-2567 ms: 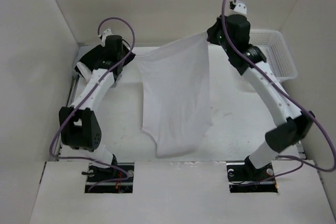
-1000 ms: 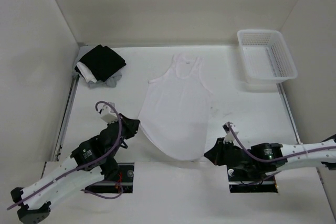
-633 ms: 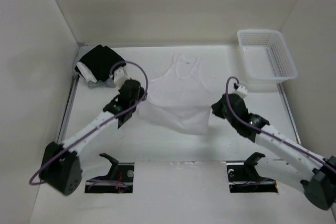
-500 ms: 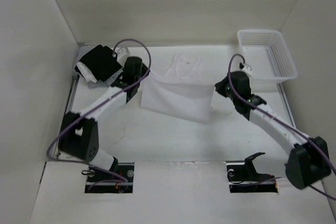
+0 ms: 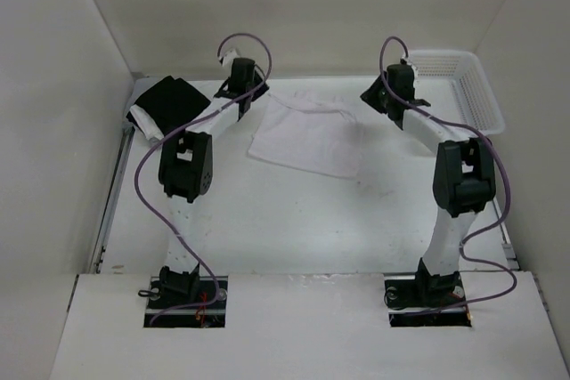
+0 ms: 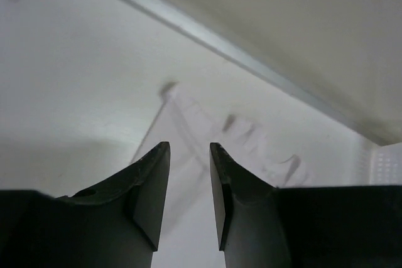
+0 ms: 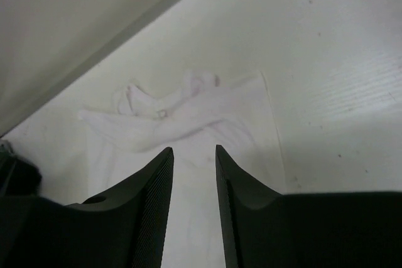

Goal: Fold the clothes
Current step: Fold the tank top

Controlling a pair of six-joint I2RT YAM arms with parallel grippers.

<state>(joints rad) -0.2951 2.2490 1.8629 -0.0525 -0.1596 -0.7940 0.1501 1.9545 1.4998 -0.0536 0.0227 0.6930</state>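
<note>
Apparently the left gripper (image 6: pixel 188 149) and right gripper (image 7: pixel 193 152) hover with jaws parted, empty (the clothes (image 5: pixel 307 135) lie doubled), leaving the fold undisturbed.

A robot lab test cell. Bare white walls (image 5: pixel 294 15) box in the white worktop (image 5: pixel 267 220) just beyond the fingers (image 6: pixel 151 186). Purple cables (image 5: pixel 136 186) trail from two bolted arms (image 5: pixel 459 175).

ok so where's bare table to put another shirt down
Biggest bare patch: the near half of the table, bordered by the white garment on the far side, the left arm and the right arm. The far edge is crowded: clothes pile, left gripper, garment, right gripper and basket in a row.
</note>
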